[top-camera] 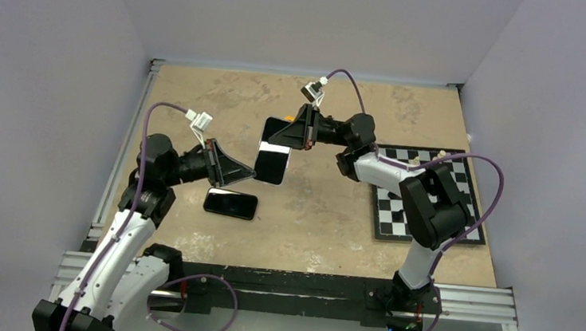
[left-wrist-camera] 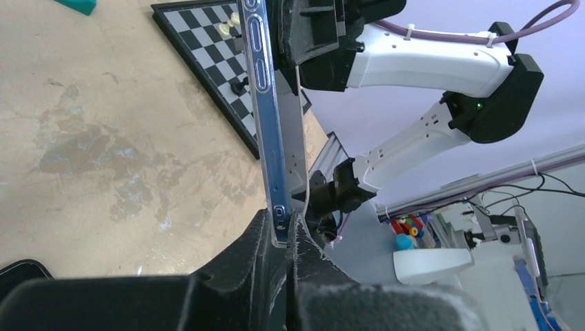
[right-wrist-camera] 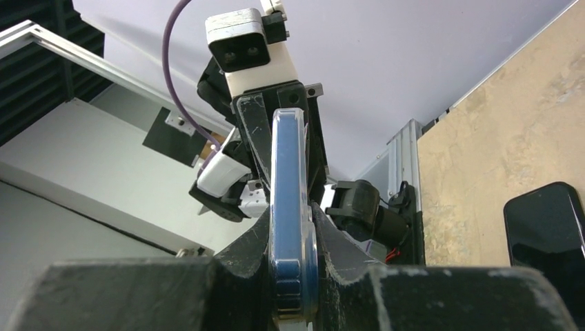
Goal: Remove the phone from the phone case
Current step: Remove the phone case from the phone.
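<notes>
Top external shows the phone (top-camera: 272,162) in its clear case (left-wrist-camera: 298,138) held mid-air above the counter (top-camera: 326,208); left claw (top-camera: 253,174) clenched on its near end, right claw (top-camera: 287,137) clenched on the far end; uneven pulling could let it slip and drop.

The phone (left-wrist-camera: 265,124) had a smooth blue edge with a satin sheen like metal, and in the top view its face was glossy black glass. The phone case (left-wrist-camera: 298,152) was clear, shiny plastic. The jaws of the left gripper (left-wrist-camera: 281,222) and the right gripper (right-wrist-camera: 290,221) were matt black plastic, scuffed pale along their edges. The counter (top-camera: 309,215) was matt tan, mottled with darker stains. A second phone (top-camera: 230,203) was glossy black. The chessboard (top-camera: 470,205) looked smooth and flat. The left arm (top-camera: 123,239) wore smooth white plastic shells, the rail (top-camera: 486,298) was bare brushed metal, and the cable (top-camera: 482,162) had a smooth purple sheath
</notes>
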Robot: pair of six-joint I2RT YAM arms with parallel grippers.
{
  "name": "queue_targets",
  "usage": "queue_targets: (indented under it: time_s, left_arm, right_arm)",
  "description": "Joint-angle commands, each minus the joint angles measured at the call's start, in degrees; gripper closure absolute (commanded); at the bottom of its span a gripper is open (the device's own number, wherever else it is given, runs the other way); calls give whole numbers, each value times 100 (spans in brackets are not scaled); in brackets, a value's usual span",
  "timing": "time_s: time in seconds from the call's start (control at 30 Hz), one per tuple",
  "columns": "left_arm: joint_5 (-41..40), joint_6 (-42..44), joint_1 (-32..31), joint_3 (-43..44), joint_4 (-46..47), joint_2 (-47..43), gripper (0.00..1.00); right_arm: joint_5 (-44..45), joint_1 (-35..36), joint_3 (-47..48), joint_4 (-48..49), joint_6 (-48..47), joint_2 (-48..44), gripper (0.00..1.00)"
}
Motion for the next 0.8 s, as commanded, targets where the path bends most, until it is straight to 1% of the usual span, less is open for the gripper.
queue_targets:
  time_s: [0.0, 0.03, 0.1, 0.13, 0.2, 0.23, 0.33, 0.43, 0.53, 0.67, 0.7, 0.77]
  left_arm:
    - [907, 229, -38, 123, 815, 104, 96]
    - [1019, 316, -38, 115, 893, 90, 100]
    - [1232, 448, -38, 75, 1095, 27, 100]
    - [1325, 478, -38, 49, 1233, -8, 100]
    - [1374, 508, -42, 71, 1346, -60, 100]
    - [1435, 375, -65, 54, 1580, -72, 100]
    - [1538, -200, -103, -114, 2682, 4, 100]
    - [1517, -432, -108, -145, 3203, 130, 100]
    - [1354, -227, -108, -148, 3089, 131, 100]
    - [1149, 288, -108, -199, 2680, 27, 100]
    - [1169, 372, -108, -213, 2691, 55, 100]
    - [1192, 306, -108, -327, 3047, 103, 100]
  right_arm:
    - [-26, 21, 229, 238, 175, -337, 100]
    - [-61, 22, 242, 361, 330, -312, 100]
    - [-154, 26, 289, 892, 848, -200, 100]
    - [-200, 25, 330, 1310, 1148, -124, 100]
    - [-239, 33, 446, 1808, 1742, 13, 100]
    - [-273, 44, 495, 1897, 1923, 67, 100]
    - [-355, 96, 661, 1957, 2198, 210, 100]
    - [-314, 170, 847, 2173, 2576, 431, 100]
    - [-154, 221, 1000, 2549, 3036, 567, 100]
    - [64, 293, 1074, 2779, 3397, 622, 100]
    - [116, 316, 1116, 2867, 3515, 649, 100]
    - [141, 383, 1222, 2984, 3690, 717, 100]
